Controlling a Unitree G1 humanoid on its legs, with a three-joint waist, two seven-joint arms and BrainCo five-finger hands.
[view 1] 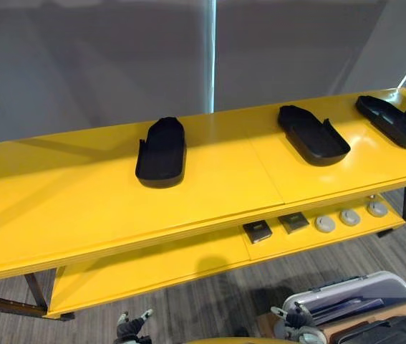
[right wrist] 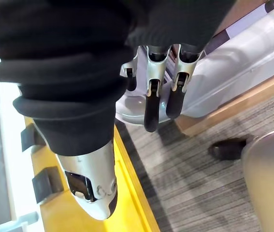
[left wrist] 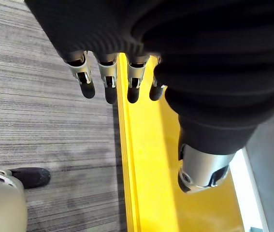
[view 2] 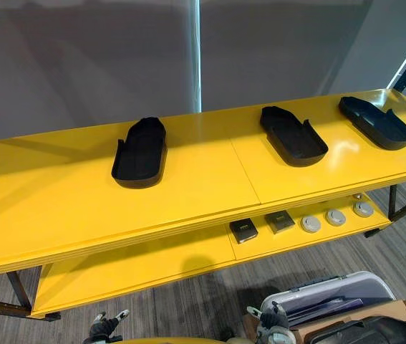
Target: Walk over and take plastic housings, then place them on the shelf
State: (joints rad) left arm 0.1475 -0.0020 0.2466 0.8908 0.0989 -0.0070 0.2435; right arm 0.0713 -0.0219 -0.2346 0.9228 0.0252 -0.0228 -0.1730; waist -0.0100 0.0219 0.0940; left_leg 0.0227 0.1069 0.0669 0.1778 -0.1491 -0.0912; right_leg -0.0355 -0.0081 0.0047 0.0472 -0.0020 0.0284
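Three black plastic housings lie hollow side up on the top board of a long yellow shelf (view 1: pixel 66 193): one in the middle (view 1: pixel 162 152), one to its right (view 1: pixel 313 134) and one at the far right end (view 1: pixel 393 120). My left hand (view 1: pixel 132 326) hangs low at the bottom edge of the eye views, well short of the shelf. In the left wrist view its fingers (left wrist: pixel 108 84) are straight and hold nothing. My right hand (view 1: pixel 296 321) hangs low on the right, its fingers (right wrist: pixel 153 92) relaxed and empty too.
The lower yellow board (view 1: pixel 152 265) carries two small dark square parts (view 1: pixel 257 230) and three round grey discs (view 1: pixel 325 223) at its right end. A grey-white case (view 1: pixel 353 297) and a brown box stand on the carpet at my lower right. A grey wall backs the shelf.
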